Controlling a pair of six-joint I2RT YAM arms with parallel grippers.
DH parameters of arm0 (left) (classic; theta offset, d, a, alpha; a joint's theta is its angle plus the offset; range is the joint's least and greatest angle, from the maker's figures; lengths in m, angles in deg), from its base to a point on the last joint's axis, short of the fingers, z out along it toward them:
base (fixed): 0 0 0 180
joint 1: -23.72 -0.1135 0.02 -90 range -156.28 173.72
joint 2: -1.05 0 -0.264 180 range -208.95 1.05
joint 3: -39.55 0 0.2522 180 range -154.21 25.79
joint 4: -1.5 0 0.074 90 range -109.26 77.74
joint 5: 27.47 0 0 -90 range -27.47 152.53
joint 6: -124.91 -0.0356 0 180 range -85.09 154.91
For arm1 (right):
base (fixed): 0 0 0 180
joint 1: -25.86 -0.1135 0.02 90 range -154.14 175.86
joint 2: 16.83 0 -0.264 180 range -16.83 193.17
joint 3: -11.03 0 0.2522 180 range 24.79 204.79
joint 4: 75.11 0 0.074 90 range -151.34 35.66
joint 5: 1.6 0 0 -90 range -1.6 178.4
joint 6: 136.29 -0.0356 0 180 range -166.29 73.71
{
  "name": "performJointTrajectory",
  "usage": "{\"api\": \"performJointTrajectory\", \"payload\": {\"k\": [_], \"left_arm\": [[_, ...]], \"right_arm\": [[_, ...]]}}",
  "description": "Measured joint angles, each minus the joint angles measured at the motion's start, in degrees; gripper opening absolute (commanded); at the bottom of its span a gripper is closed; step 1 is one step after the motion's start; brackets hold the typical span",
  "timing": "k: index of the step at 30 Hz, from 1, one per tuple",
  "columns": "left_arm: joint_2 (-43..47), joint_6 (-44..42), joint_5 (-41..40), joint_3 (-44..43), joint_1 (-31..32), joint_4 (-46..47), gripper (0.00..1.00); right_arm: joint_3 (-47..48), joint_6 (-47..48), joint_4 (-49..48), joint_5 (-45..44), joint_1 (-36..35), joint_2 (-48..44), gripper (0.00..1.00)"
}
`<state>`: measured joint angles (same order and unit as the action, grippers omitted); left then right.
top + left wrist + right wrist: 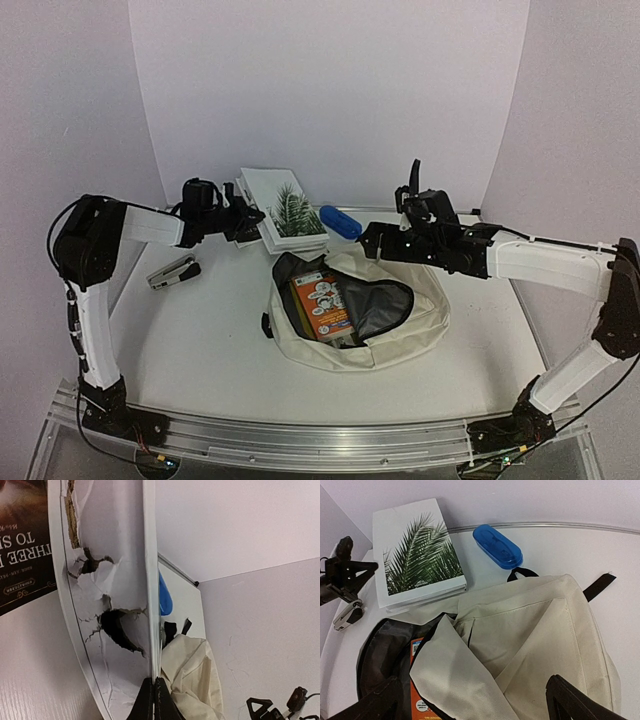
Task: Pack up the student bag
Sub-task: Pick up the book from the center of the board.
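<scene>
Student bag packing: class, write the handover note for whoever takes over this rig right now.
Left gripper: shut on a torn white book cover in the stack behind the student bag.
Right gripper: open, empty, above the bag.
Done: bag open, orange booklet inside.
To do: palm-leaf book, blue case and stapler are on the table, unpacked.

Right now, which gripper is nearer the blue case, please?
Right. The right gripper hangs over the student bag beside the blue case; the left gripper, farther off, grips the books.
</scene>
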<state>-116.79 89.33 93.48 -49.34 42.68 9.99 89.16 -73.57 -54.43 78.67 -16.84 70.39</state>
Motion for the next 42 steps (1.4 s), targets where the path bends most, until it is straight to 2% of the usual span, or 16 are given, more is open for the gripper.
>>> {"api": "performJointTrajectory", "payload": {"k": [12, 22, 29, 39, 42], "left_arm": [[19.9, -11.0, 0.7, 11.8, 0.0, -5.5, 0.0], [37.5, -17.7, 11.1, 17.6, 1.6, -13.1, 0.0], [41.2, -18.5, 18.1, 17.9, 6.3, -13.7, 0.0], [39.3, -18.0, 25.4, 17.0, 12.2, -14.5, 0.0], [38.6, -17.0, 26.7, 17.0, 12.2, -13.4, 0.0]], "right_arm": [[0.6, -1.6, -1.1, 3.7, 0.0, 0.0, 0.98], [0.6, -4.4, -9.5, 15.3, 0.3, 0.0, 0.98], [-0.8, -7.9, -17.9, 28.3, 4.6, -0.1, 0.98], [-4.0, -9.3, -22.6, 42.2, 7.4, -2.7, 0.98], [-4.7, -10.0, -24.1, 44.4, 7.4, -4.4, 0.91]]}}
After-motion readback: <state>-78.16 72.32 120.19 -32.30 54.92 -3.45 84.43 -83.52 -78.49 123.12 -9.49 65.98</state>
